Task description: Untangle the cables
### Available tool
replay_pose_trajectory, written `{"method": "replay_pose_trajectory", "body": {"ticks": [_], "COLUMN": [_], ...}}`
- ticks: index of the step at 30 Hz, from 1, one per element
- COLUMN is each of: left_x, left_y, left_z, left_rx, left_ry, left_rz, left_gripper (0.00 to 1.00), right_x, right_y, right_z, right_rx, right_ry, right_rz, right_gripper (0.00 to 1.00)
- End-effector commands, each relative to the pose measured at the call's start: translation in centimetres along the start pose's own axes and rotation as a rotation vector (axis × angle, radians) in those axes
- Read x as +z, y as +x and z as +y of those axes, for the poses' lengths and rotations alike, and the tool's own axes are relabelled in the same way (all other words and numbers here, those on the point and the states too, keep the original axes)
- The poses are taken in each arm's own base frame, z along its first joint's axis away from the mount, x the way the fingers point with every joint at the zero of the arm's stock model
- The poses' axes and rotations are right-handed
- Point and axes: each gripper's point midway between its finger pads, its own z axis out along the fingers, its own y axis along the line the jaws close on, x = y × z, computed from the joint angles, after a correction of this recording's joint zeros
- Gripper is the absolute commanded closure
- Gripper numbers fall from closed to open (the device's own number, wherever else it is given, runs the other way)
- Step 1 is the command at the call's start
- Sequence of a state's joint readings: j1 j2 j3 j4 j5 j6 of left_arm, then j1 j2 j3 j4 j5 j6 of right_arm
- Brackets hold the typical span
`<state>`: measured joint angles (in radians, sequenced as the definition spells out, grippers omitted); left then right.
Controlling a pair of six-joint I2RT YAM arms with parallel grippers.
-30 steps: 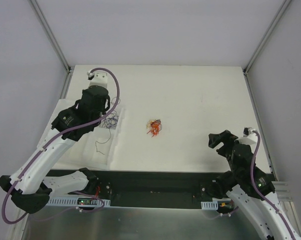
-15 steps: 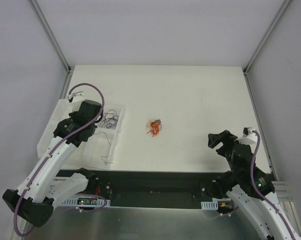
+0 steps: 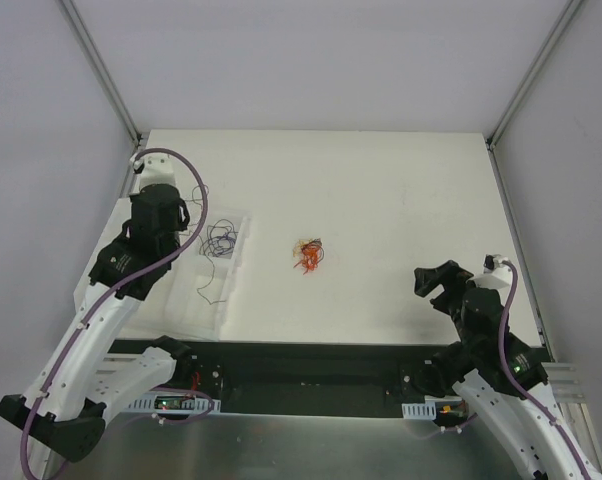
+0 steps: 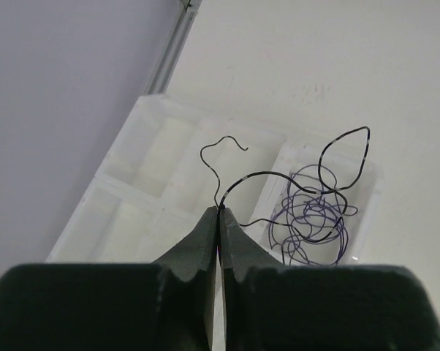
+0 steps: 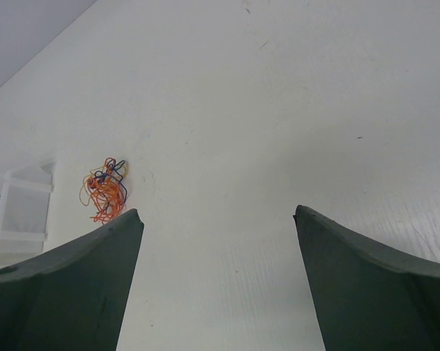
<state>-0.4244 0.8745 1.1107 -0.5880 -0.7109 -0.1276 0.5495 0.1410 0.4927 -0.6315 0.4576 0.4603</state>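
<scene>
Left wrist view: the left gripper (image 4: 218, 219) has its jaws pressed together on one end of a black wire (image 4: 267, 173). The wire curls toward 2 o'clock over purple wires (image 4: 311, 223) lying in a white tray (image 4: 125, 183) compartment. Seen from above, the orange knot (image 3: 308, 255) sits mid-table (image 3: 401, 200), at 9 o'clock from the right gripper (image 5: 217, 216), whose jaws are wide apart.

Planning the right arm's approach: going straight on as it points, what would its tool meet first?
Likely bare table; the open right tool aims right of the orange cable knot. Depth is unclear.
</scene>
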Motion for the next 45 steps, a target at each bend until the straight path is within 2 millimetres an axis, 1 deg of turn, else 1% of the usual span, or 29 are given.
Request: {"method": "replay_pose_trajectory", "body": {"ticks": [1, 6, 9, 11, 13, 16, 18, 21, 23, 25, 26, 28, 31, 33, 36, 38, 41, 42, 45], "left_x": [-0.6, -0.2, -0.4, -0.6, -0.8, -1.3, -2.2, -3.8, -4.4, -4.8, -4.8, -4.9, -5.0, -5.0, -4.8, -4.6, -4.1, -3.9, -3.2], "left_y": [-4.6, -3.6, -3.5, -3.0, -1.4, 2.1, 3.6, 5.4, 6.9, 8.6, 9.6, 10.8, 11.5, 11.2, 10.2, 10.0, 10.8, 11.3, 12.4], "left_z": [-0.1, -0.2, -0.3, -1.0, -1.3, -1.7, -1.4, -1.2, -1.3, -1.8, -2.0, -2.1, -2.8, -3.7, -5.6, -6.2, -6.2, -5.9, -4.2], "left_rx": [0.040, 0.118, 0.136, 0.128, 0.118, 0.109, 0.062, -0.021, -0.062, -0.087, -0.098, -0.131, -0.171, -0.207, -0.256, -0.275, -0.304, -0.315, -0.331], "left_ry": [0.050, 0.056, 0.080, 0.125, 0.159, 0.210, 0.218, 0.237, 0.238, 0.252, 0.241, 0.214, 0.225, 0.261, 0.330, 0.341, 0.301, 0.273, 0.164], "left_rz": [-0.163, -0.189, -0.207, -0.206, -0.170, -0.062, 0.013, 0.109, 0.187, 0.271, 0.321, 0.379, 0.413, 0.412, 0.401, 0.409, 0.433, 0.437, 0.425], "left_gripper": [1.00, 1.00, 1.00, 1.00, 1.00, 1.00, 1.00, 1.00, 1.00, 1.00, 1.00, 1.00, 1.00, 1.00, 1.00, 1.00, 1.00, 1.00, 1.00], "right_x": [0.1, 0.3, 0.5, 0.5, 0.6, 0.6, 0.8, 1.2, 1.5, 1.8, 1.9, 1.9, 1.9, 1.9, 1.8, 1.8, 1.6, 1.6, 1.6], "right_y": [-0.6, -0.6, -0.5, -0.4, -0.4, -0.5, -0.3, 0.0, 0.2, 0.3, 0.3, 0.4, 0.6, 0.7, 1.0, 1.1, 1.0, 1.0, 1.0], "right_z": [0.5, 0.4, 0.6, 0.7, 0.6, 0.5, 0.6, 0.9, 1.2, 1.7, 1.9, 2.3, 2.4, 2.2, 1.9, 1.8, 1.7, 1.6, 1.5], "right_rx": [0.024, 0.011, 0.010, 0.009, 0.007, 0.010, 0.010, 0.005, 0.002, 0.004, 0.007, 0.011, 0.018, 0.022, 0.035, 0.040, 0.039, 0.035, 0.035], "right_ry": [-0.015, -0.004, -0.009, -0.009, -0.007, -0.005, -0.008, -0.013, -0.016, -0.028, -0.036, -0.049, -0.056, -0.055, -0.054, -0.053, -0.050, -0.046, -0.045], "right_rz": [-0.027, -0.025, -0.018, -0.014, -0.014, -0.021, -0.019, -0.007, 0.001, 0.012, 0.016, 0.024, 0.028, 0.029, 0.026, 0.027, 0.030, 0.030, 0.027], "right_gripper": [0.12, 0.12, 0.12, 0.12, 0.12, 0.12, 0.12, 0.12, 0.11, 0.12, 0.12, 0.12, 0.11, 0.11, 0.12, 0.12, 0.12, 0.12, 0.11]}}
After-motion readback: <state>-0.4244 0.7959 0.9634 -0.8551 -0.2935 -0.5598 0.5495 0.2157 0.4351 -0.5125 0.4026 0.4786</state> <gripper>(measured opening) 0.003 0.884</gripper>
